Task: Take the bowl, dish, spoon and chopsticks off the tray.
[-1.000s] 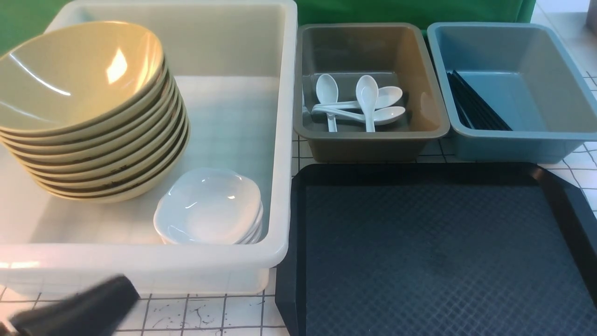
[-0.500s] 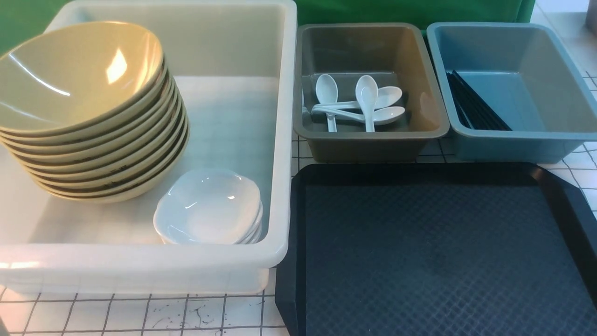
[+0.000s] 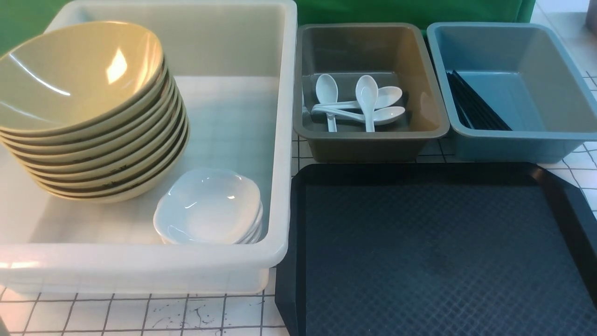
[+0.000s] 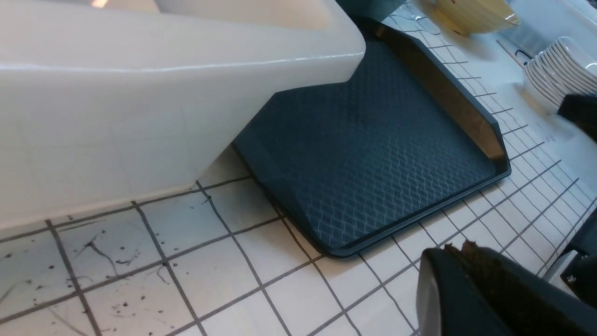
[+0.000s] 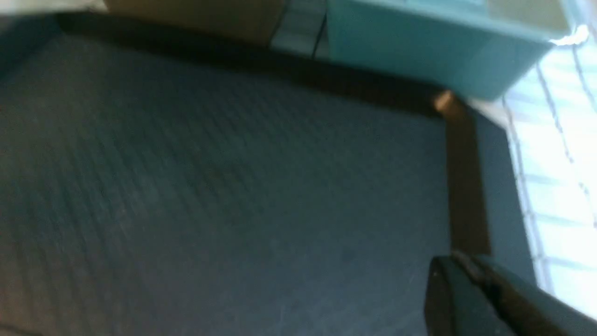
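Observation:
The black tray (image 3: 433, 252) lies at the front right with nothing on it; it also shows in the left wrist view (image 4: 373, 149) and the right wrist view (image 5: 210, 186). The top olive-yellow bowl (image 3: 79, 74) sits on a stack in the white tub. A white dish (image 3: 207, 205) tops a small stack beside it. Several white spoons (image 3: 359, 102) lie in the grey bin. Black chopsticks (image 3: 475, 107) lie in the blue bin. My left gripper (image 4: 459, 247) is shut and empty over the tiles near the tray's front corner. My right gripper (image 5: 459, 256) is shut and empty above the tray.
The white tub (image 3: 140, 266) stands left of the tray, the grey bin (image 3: 373, 144) and blue bin (image 3: 513, 144) behind it. In the left wrist view another yellow bowl (image 4: 471, 14) and a stack of white dishes (image 4: 555, 70) stand beyond the tray's right side.
One second ago a dark blurred gripper finger showed at the front view's bottom left; it has since left that view. Nothing else has moved.

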`<move>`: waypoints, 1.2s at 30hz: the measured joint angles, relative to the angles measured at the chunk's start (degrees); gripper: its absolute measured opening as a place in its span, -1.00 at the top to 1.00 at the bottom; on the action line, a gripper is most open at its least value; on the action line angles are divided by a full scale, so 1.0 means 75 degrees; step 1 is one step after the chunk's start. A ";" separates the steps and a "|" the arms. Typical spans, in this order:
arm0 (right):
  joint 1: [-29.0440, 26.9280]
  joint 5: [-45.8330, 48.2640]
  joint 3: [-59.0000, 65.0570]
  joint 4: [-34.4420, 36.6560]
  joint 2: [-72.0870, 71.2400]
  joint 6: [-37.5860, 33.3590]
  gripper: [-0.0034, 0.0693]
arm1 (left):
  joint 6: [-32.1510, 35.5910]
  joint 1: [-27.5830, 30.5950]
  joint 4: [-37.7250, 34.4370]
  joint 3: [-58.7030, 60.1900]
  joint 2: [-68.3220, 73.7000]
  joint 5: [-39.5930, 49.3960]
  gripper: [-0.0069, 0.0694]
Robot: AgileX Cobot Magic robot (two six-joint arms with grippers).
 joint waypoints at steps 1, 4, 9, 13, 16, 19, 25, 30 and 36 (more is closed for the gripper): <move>0.0000 -0.0099 0.0173 0.0000 -0.0168 0.0009 0.80 | 0.0006 0.0000 0.0000 0.0000 0.0000 0.0008 0.82; 0.0000 -0.0409 0.0245 0.0000 -0.0437 0.0015 0.80 | 0.0006 0.0000 -0.0009 0.0000 0.0000 0.0007 0.82; 0.0000 -0.0409 0.0251 0.0000 -0.0450 0.0024 0.80 | 0.0008 0.0000 -0.0017 0.0000 0.0000 0.0007 0.82; 0.0000 -0.0409 0.0251 0.0000 -0.0450 0.0024 0.78 | 0.0021 0.0000 -0.0017 0.0000 0.0000 0.0007 0.82; 0.0000 -0.0409 0.0251 0.0000 -0.0450 0.0024 0.77 | 0.0021 0.0000 -0.0017 0.0000 0.0000 0.0007 0.82; 0.0000 -0.0409 0.0251 0.0000 -0.0450 0.0024 0.76 | 0.0021 0.0000 -0.0017 0.0000 0.0000 0.0007 0.82; 0.0000 -0.0409 0.0251 0.0000 -0.0450 0.0024 0.75 | 0.0021 0.0000 -0.0017 0.0000 0.0000 0.0007 0.82; 0.0000 -0.0409 0.0251 0.0000 -0.0450 0.0024 0.73 | 0.0021 0.0000 -0.0017 0.0000 0.0000 0.0007 0.82; 0.0000 -0.0409 0.0251 0.0000 -0.0450 0.0024 0.71 | 0.0021 0.0000 0.0059 0.0064 0.0000 -0.0121 0.82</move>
